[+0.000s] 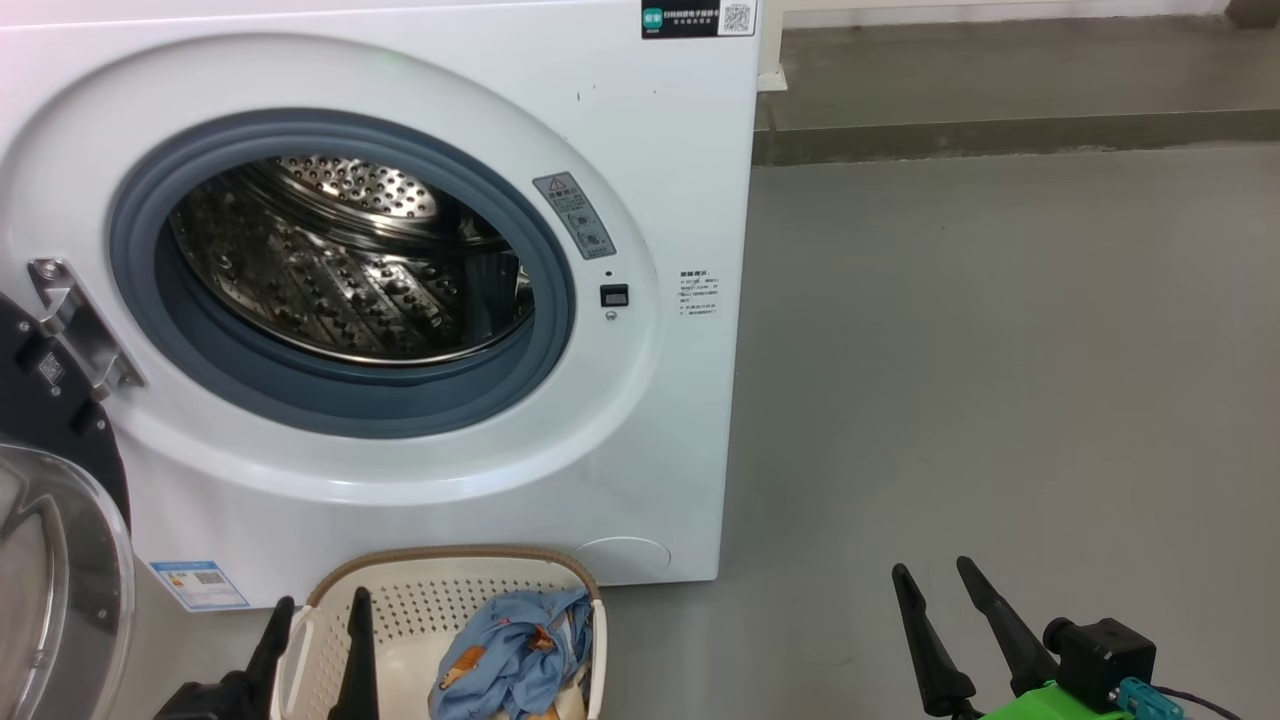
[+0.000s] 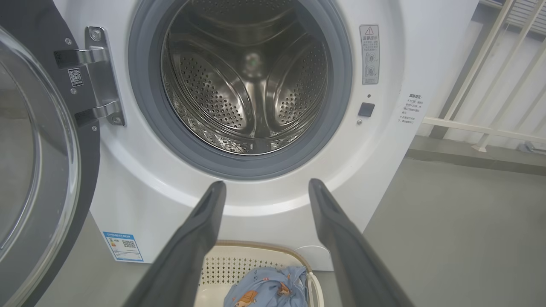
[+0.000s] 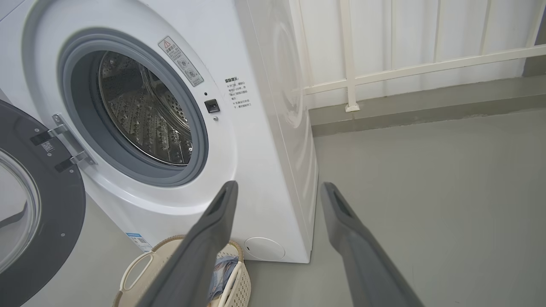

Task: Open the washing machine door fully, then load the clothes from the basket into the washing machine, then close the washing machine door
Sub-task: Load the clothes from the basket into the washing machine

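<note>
Washing machine door: swung open at the left.
Clothes: in the basket before the washing machine, blue print uppermost.
Labels: blue label, grey warning sticker, QR sticker; writing too small to read.
Left gripper: spread, empty, over the basket.
Right gripper: spread, empty.

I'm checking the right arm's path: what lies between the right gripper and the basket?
In the head view, the stretch from the right gripper to the basket is bare grey floor, with nothing on it.
</note>
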Available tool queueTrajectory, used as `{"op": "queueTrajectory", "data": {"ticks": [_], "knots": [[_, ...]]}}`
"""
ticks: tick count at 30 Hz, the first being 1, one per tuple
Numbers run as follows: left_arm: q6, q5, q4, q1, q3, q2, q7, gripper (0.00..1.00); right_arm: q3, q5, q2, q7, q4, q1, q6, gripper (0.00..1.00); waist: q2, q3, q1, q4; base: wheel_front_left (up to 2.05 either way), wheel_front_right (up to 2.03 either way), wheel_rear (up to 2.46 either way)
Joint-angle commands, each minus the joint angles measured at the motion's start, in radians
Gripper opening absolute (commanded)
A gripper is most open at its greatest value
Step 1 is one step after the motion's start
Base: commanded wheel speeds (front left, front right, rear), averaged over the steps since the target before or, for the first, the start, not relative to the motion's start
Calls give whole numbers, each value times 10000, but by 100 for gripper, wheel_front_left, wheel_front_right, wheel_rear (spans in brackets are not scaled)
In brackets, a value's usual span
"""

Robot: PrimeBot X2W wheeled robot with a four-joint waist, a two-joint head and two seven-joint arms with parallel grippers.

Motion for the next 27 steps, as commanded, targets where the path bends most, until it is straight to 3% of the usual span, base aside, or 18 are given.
{"op": "queueTrajectory", "data": {"ticks": [1,18,27], "knots": [[-17,43,-192,-350,275,104,-65,100,256,-9,-16,-125,-227,-402,16,100,0,2,0,6,0,0,0],[-40,-30,-204,-326,248,104,-65,100,217,-67,-16,-67,-322,-414,16,100,0,109,0,-41,0,0,0],[-31,-143,-99,-508,124,104,-65,100,82,-188,-16,21,-513,-437,16,100,0,746,0,-198,0,0,0]]}}
